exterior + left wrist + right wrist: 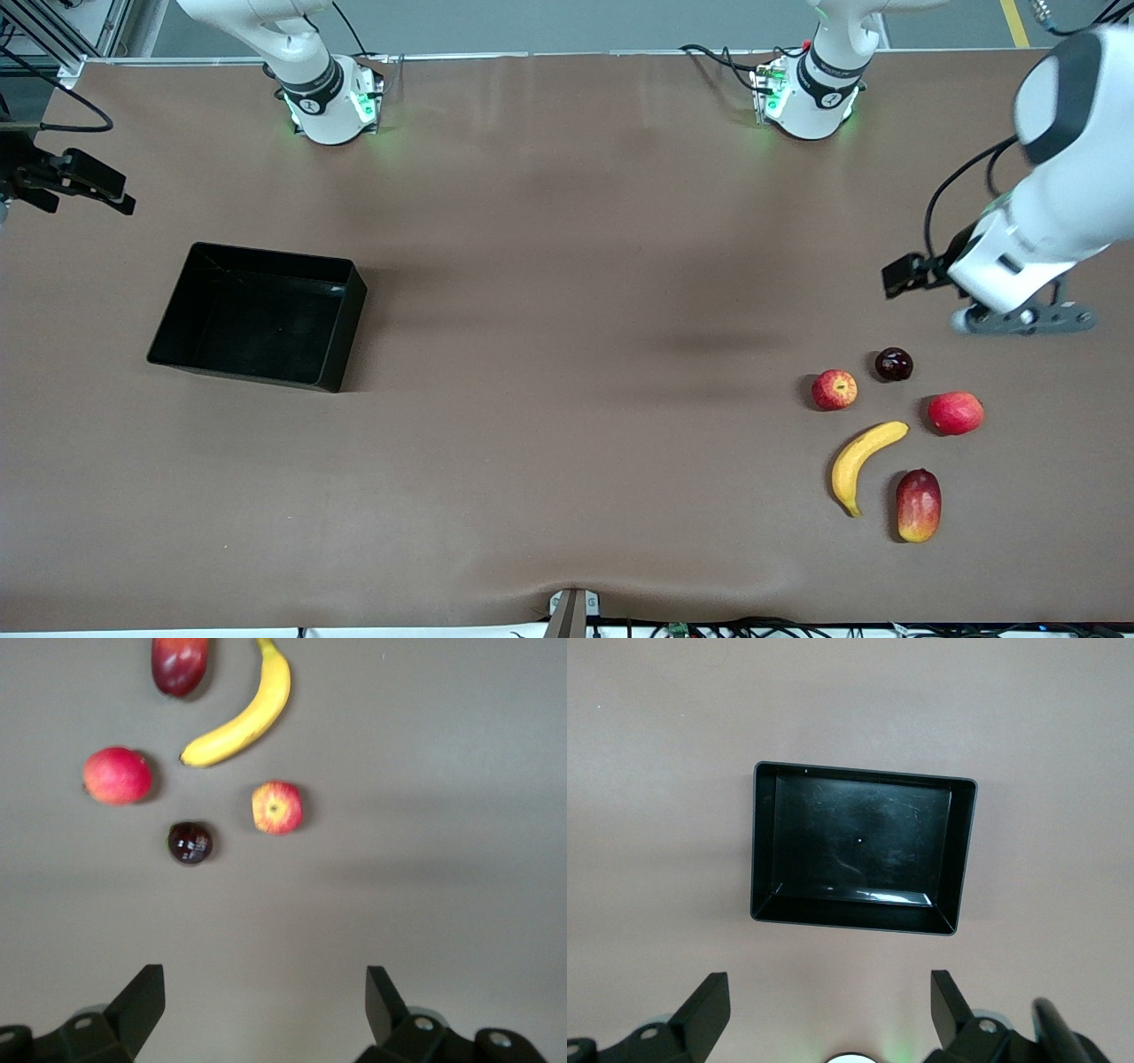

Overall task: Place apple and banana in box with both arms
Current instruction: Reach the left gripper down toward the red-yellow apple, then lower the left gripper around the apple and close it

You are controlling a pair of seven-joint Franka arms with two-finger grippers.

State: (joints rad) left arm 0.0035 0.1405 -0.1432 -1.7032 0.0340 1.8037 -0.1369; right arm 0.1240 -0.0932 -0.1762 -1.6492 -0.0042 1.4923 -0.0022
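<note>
The apple (834, 389) lies toward the left arm's end of the table, with the banana (864, 459) beside it, nearer the front camera. Both show in the left wrist view: the apple (276, 807) and the banana (245, 716). The black box (347, 330) stands toward the right arm's end, nothing in it, and shows in the right wrist view (764, 842). My left gripper (1028, 321) hangs open and empty in the air above the table beside the fruits; its jaws (266, 1010) stand wide apart. My right gripper (66, 177) is open and empty high above the table by the box (830, 1010).
A dark plum (893, 364), a pinkish-red fruit (955, 413) and a red-and-yellow mango (918, 505) lie round the apple and banana. The brown table stretches bare between the fruits and the box. The arm bases stand along the table edge farthest from the front camera.
</note>
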